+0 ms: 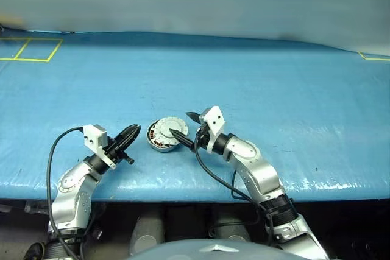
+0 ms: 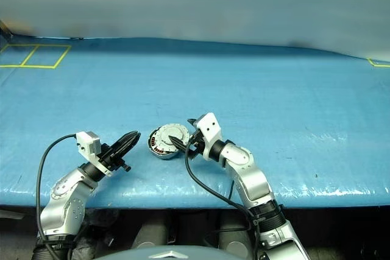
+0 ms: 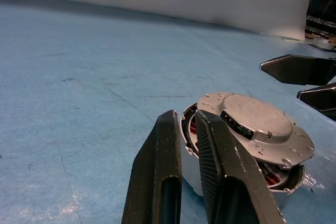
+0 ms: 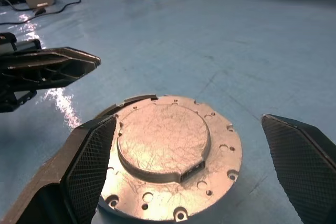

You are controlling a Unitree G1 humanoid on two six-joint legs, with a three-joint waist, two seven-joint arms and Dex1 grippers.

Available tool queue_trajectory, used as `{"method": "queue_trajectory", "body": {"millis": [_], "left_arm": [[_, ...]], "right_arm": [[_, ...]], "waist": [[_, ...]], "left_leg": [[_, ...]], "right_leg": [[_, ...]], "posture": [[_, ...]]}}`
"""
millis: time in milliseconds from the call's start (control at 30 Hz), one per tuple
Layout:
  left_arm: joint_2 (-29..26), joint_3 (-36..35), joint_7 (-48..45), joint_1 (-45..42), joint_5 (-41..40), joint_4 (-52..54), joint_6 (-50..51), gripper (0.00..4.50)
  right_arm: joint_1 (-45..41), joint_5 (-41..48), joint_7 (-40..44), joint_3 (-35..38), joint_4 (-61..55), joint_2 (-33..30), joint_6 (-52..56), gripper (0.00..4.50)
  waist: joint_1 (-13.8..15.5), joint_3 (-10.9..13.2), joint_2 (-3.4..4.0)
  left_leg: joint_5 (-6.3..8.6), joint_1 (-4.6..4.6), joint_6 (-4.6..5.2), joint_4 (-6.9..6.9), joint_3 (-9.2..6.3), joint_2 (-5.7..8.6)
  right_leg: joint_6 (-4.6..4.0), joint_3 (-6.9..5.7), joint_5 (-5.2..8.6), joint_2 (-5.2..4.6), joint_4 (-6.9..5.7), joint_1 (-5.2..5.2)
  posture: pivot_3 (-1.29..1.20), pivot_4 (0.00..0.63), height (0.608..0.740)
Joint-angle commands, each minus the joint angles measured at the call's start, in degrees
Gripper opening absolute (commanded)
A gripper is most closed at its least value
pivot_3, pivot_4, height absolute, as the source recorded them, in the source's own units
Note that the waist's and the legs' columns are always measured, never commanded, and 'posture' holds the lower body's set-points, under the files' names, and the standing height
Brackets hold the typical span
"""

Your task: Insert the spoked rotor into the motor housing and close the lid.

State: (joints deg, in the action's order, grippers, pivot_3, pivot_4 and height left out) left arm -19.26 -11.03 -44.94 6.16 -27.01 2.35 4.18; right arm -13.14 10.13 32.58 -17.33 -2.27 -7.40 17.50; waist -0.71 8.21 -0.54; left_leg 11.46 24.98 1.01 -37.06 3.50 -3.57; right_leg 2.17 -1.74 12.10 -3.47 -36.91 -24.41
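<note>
The motor housing (image 1: pixel 157 144) lies on the blue table near its front edge. Copper windings (image 3: pixel 270 179) show under the lid (image 4: pixel 168 145), which rests on top with its plain grey face up and sits slightly tilted. The spoked rotor is hidden. My right gripper (image 1: pixel 180 123) is open, with one finger (image 4: pixel 89 161) on each side of the lid and not touching it. My left gripper (image 1: pixel 135 130) is shut on nothing, pointing at the housing from its left, a short way off.
The blue table surface (image 1: pixel 256 89) stretches wide behind and to both sides. Yellow tape squares (image 1: pixel 30 50) mark the far left corner and a yellow line (image 1: pixel 375 57) the far right. The table's front edge (image 1: pixel 201 198) runs under both forearms.
</note>
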Motion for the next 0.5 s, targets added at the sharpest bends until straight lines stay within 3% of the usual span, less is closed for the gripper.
{"method": "queue_trajectory", "body": {"millis": [33,500], "left_arm": [[0.2,-0.1,0.5,1.4,0.2,2.2,-1.4,0.56],[1.3,-0.2,3.8,4.1,1.3,0.8,-3.2,0.56]], "right_arm": [[-1.3,-0.9,0.5,-0.8,0.7,0.3,-1.5,4.48],[-2.9,-2.5,1.8,-3.7,3.7,2.4,-2.5,4.48]], "waist": [[0.0,0.0,0.0],[0.0,0.0,0.0]], "left_leg": [[0.0,0.03,0.0,0.01,0.01,-0.01],[0.0,0.07,-0.01,0.0,0.0,-0.03]], "right_leg": [[-0.01,0.0,0.0,0.01,0.0,-0.04],[0.04,-0.01,0.03,0.02,0.01,-0.07]], "posture": [[0.0,0.15,0.74],[0.0,0.15,0.74]]}}
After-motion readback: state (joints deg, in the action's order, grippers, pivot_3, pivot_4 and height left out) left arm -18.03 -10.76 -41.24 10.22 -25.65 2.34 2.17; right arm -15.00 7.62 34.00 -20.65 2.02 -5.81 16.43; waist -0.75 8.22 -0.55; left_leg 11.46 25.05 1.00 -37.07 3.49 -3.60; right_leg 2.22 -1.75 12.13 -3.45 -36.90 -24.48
